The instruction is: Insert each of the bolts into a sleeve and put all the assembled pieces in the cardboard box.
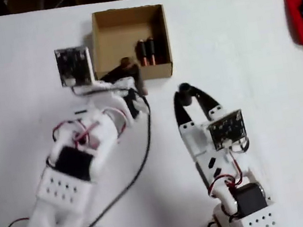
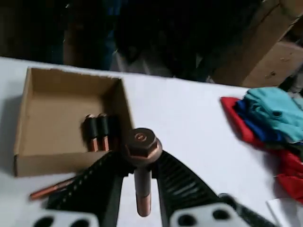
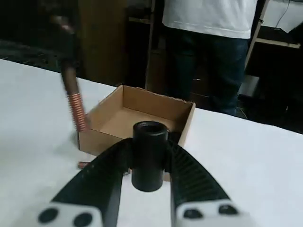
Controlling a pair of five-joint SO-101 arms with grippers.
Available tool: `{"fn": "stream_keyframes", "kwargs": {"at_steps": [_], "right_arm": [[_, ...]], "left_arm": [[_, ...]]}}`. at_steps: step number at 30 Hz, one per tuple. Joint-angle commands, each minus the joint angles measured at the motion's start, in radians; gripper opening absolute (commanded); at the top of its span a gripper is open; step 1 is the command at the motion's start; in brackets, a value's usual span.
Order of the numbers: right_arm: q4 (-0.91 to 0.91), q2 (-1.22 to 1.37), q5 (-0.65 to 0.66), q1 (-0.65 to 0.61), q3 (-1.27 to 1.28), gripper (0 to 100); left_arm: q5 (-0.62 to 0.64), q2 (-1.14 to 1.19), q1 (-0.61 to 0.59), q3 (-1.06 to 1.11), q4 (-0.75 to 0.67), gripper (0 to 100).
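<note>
My left claw (image 2: 140, 163) grips a bolt (image 2: 142, 191), right claw (image 3: 149, 147) a sleeve (image 3: 149, 163); I must align their axes first.

Left arm (image 1: 71, 173): enters high view at lower left, stretches diagonally toward upper centre. Left end effector (image 2: 142, 163): black fingers clamped on bolt (image 2: 142, 189) just under its head, shank hanging between them. Right arm (image 1: 223, 159): rises from bottom edge, right of centre, pointing up-frame. Right end effector (image 3: 149, 153): fingers pinch sleeve (image 3: 149, 137) upright. End effectors near, not touching.
</note>
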Motion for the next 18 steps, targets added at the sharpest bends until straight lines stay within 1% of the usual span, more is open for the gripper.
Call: {"fn": "stream_keyframes", "kwargs": {"at_steps": [1,3,8,13,18], "right_arm": [[-0.025,-0.021,0.0,-0.036,-0.003,2.0],[-0.028,-0.022,0.0,-0.031,0.018,2.0],[-0.025,-0.027,0.0,-0.03,0.061,2.0],[-0.031,-0.027,0.0,-0.033,0.06,2.0],[-0.031,-0.027,0.0,-0.033,0.06,2.0]], "left_arm": [[0.009,-0.077,0.081,-0.002,-0.074,2],[0.009,-0.075,0.101,-0.002,-0.075,2],[0.009,-0.064,0.103,-0.002,-0.077,2],[0.009,-0.005,0.106,-0.002,-0.098,2],[0.006,0.061,0.147,-0.002,-0.12,2]]}}
